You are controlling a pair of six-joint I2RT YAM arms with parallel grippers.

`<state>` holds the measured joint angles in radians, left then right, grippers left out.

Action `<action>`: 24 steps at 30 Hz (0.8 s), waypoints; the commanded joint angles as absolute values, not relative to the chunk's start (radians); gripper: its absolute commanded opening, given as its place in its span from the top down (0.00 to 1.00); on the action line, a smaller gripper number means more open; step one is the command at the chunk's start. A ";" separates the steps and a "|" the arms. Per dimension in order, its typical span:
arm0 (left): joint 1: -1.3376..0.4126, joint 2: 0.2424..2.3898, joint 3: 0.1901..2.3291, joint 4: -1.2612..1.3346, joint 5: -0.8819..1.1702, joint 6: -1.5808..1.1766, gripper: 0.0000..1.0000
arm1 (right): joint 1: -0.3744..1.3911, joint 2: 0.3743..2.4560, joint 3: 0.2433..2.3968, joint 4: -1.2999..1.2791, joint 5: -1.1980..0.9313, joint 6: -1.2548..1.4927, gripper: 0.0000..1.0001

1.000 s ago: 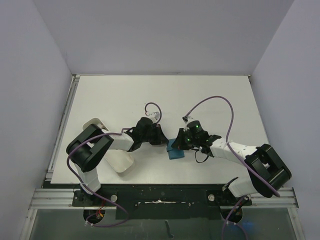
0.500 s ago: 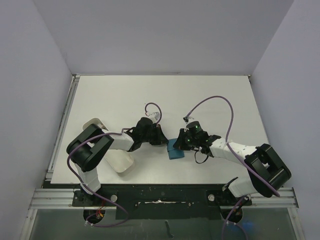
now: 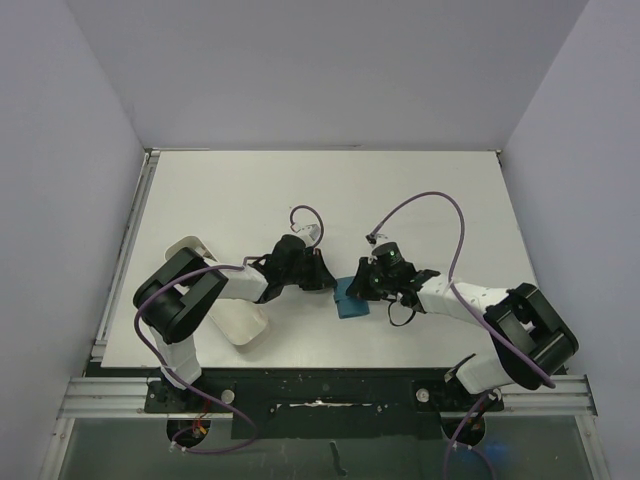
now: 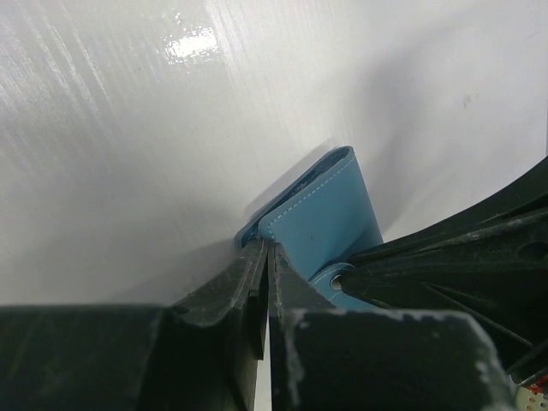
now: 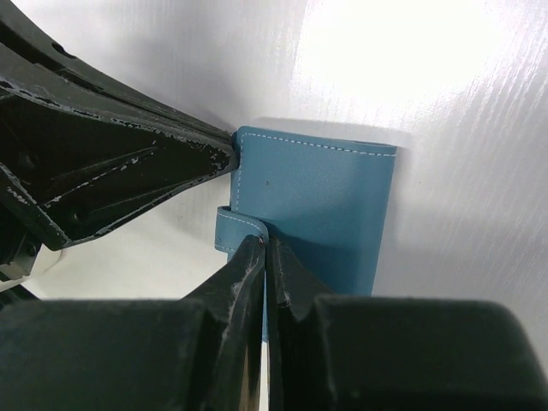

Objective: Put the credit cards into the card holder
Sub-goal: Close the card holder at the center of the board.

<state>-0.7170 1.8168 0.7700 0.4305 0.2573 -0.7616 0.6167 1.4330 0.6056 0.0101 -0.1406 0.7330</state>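
Overall light: the top view was bright and even, lit softly from above, and the walls took a pale lilac tint.
Glare: in the left wrist view a small white patch burned on the table [image 4: 193, 43]; in the right wrist view its upper right part was washed out.
Shadows: soft grey shadows lay beside the card holder [image 5: 317, 197] and under both arms, with no hard edges.
Focus: the stitching of the card holder was sharp; the left gripper [image 4: 264, 253] and the right gripper [image 5: 264, 244] were blurred near the lens.
Exposure: both grippers were very dark, with little detail except grey scratches.
Top view sharpness: clear, but small things looked coarse.
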 commanded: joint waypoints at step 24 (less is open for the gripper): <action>-0.718 1.889 0.898 0.562 0.374 -0.828 0.98 | 0.589 1.423 0.586 0.053 -0.139 0.712 1.00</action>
<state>-0.7181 1.8473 0.8642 0.4988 0.3428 -0.8261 0.5961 1.4342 0.5884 0.0475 -0.1505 0.7334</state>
